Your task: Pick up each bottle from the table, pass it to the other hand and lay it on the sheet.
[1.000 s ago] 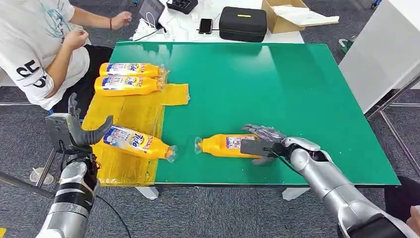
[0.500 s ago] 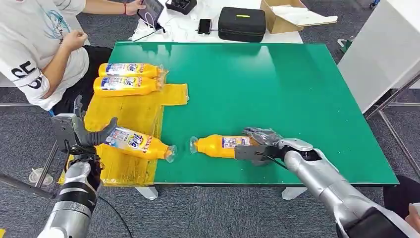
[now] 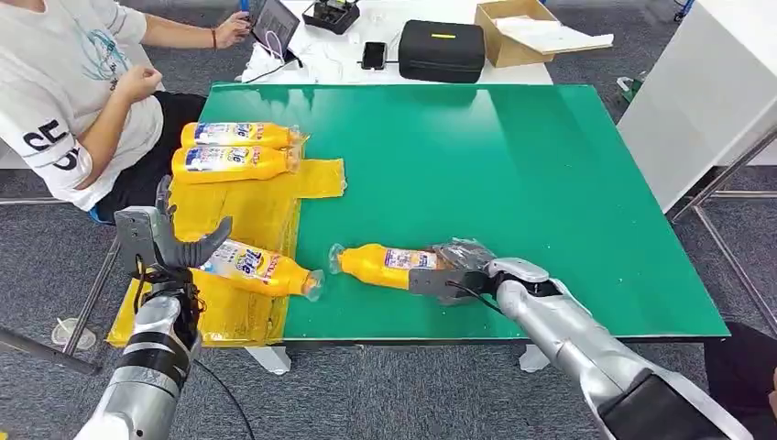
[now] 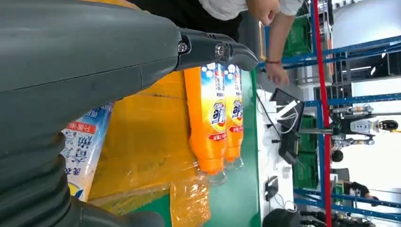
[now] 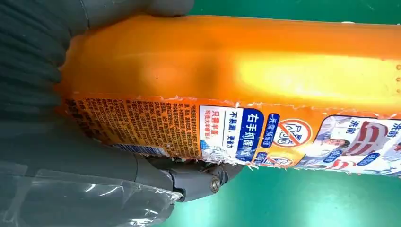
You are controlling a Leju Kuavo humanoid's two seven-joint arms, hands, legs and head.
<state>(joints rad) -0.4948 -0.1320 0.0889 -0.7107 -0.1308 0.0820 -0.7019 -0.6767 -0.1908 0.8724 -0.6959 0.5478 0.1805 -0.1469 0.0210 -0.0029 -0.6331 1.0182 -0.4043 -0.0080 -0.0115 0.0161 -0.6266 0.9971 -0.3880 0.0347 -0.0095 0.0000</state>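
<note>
sliding toward the robot's left across the green table top [image 3: 513,174], the orange plastic detergent bottle with a clear cap [image 3: 389,265] has moved a good way in the last second: its cap end now sits just beside the cap of the neighbouring bottle, where a second ago the two were well apart. the right hand [image 3: 451,272] is wrapped around the bottle's base end, and the right wrist view shows thumb and fingers clasped on either side of the orange body. whether the bottle is lifted clear of the table or only dragged along it is hard to tell from the head view.

the left hand [image 3: 169,240] holds nothing, fingers spread, standing upright at the near end of the orange bottle with the blue-and-white label [image 3: 257,267] that lies on the crinkled yellow plastic sheet [image 3: 247,206]. it has crept slightly to the right, inward over the sheet (the camera has shifted a little too).

two more orange bottles [image 3: 236,148] lie side by side at the sheet's far end, near a seated person in a white shirt [image 3: 69,87].

this looks like the approach to the handover: three bottles are down, and the fourth is travelling toward the waiting left hand.
</note>
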